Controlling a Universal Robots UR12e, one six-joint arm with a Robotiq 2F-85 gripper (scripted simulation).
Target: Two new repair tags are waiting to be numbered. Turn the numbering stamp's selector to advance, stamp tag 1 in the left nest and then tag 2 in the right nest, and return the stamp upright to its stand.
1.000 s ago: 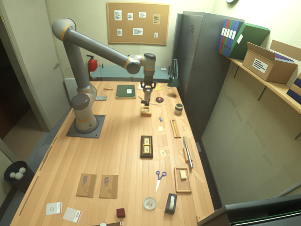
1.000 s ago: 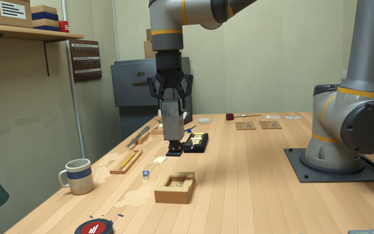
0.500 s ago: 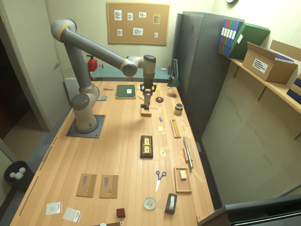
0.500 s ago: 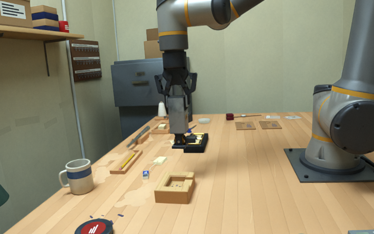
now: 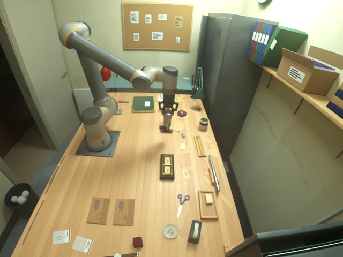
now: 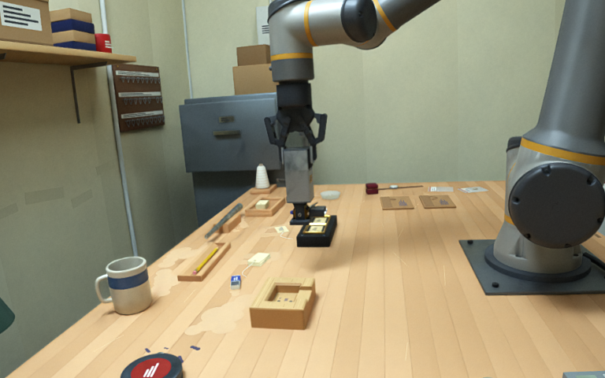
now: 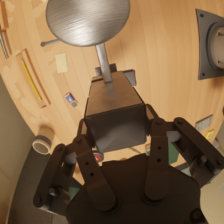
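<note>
The numbering stamp, a grey metal block with a dark printing foot, hangs upright in the air with the fingers of my gripper clamped on the two sides of its body. It is lifted well above the table, between its wooden stand and the black tag fixture. The stand is empty. The fixture holds two cream tags in its two nests. From the wrist camera the stamp's round metal knob fills the top of the picture.
The arm's base plate sits left of the fixture. Along the right edge lie a blue-banded mug, a pencil tray, a steel bar and loose tags. A red ink pad is near the stand.
</note>
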